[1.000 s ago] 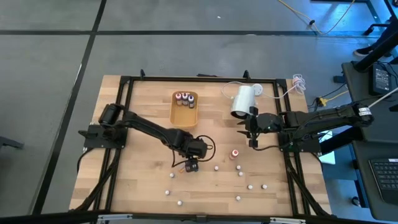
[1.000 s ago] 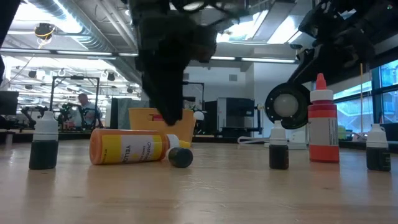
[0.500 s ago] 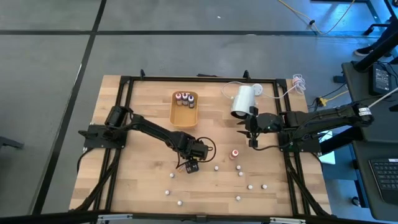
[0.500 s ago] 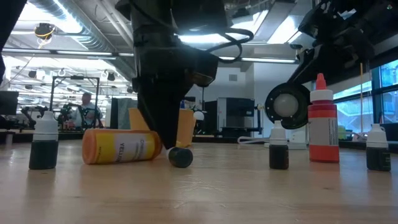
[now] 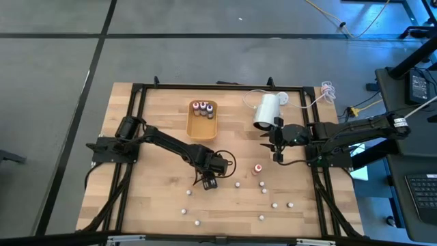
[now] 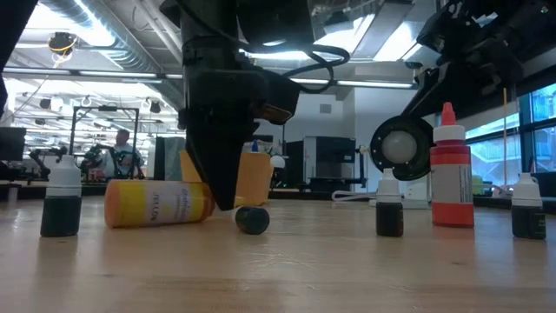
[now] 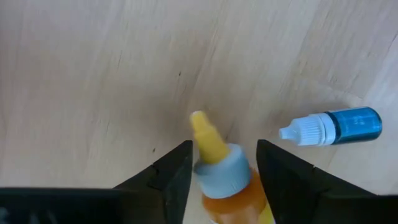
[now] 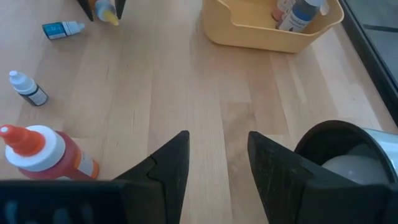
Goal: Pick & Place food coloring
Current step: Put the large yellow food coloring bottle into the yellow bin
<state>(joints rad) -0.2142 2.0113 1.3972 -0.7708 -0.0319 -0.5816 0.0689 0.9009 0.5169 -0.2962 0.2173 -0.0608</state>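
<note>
Jaws of the left gripper (image 7: 219, 163) straddle a yellow food coloring bottle (image 7: 225, 180) lying on its side on the tabletop (image 5: 157, 198); fingers (image 7: 168, 174) sit on either side of its grey cap, yellow nozzle sticking out forward. Contact looks likely but I can't confirm they're clenched on it. In the low view the bottle (image 6: 156, 204) lies flat on the wood, the left gripper (image 6: 221, 174) coming down at its cap end.

A small blue bottle (image 7: 333, 126) lies on its side just beside it. Red bottle (image 5: 257, 168) stands upright near the middle, other tiny white-capped bottles (image 5: 274, 204) scattered toward the front edge. 3 bottles (image 5: 202, 108) stand in the orange tray (image 5: 193, 128) at the back.

Right gripper (image 5: 277, 148) hangs over the tabletop next to the white cylinder (image 5: 265, 111), jaws released, holding nothing (image 8: 216, 158).
</note>
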